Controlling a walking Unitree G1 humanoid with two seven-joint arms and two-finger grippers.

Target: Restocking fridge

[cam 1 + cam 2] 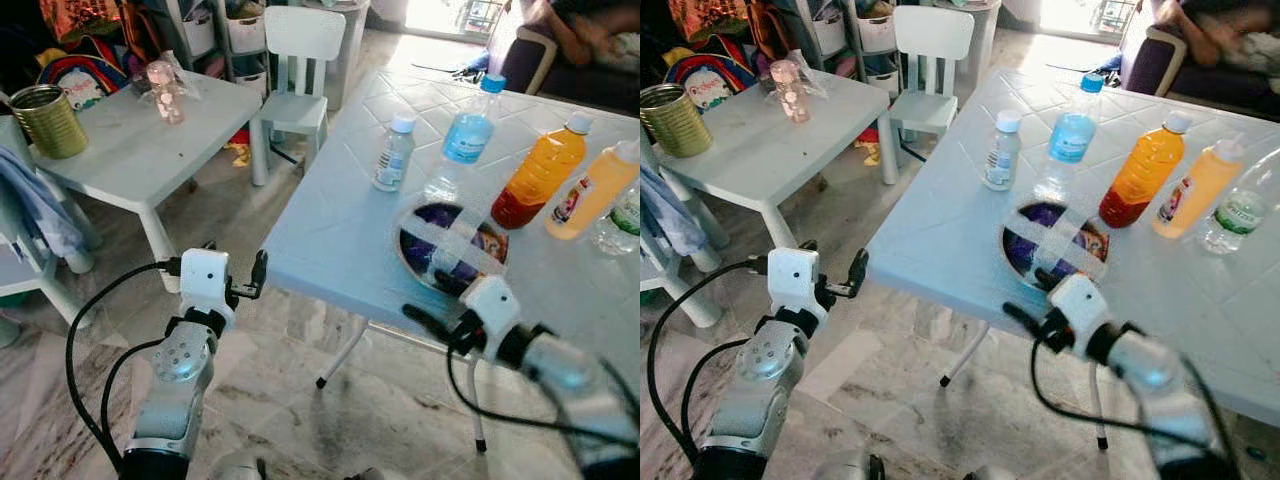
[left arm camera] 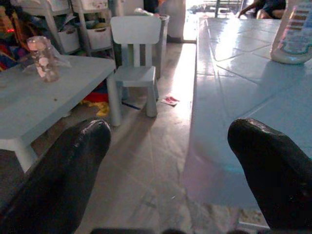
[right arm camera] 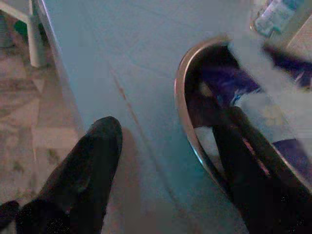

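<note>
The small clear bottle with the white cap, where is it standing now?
The small clear bottle stands on the light blue table, on the robot's left of the blue-capped water bottle, behind the bowl.

Open floor (image 1: 230, 220) is seen between the counter (image 1: 330, 240) and the low white table (image 1: 150, 150); this lane stays open at its far end past the small white chair (image 1: 297, 70). The counter's near left corner is bare. Beyond that corner, passage is obstructed by the taped bowl (image 1: 450, 250), and behind the bowl by a row: small bottle (image 1: 394, 153), blue-capped bottle (image 1: 466, 130), orange bottle (image 1: 540, 172), yellow bottle (image 1: 592, 188). Narrow gaps are seen between the bottles.
</note>
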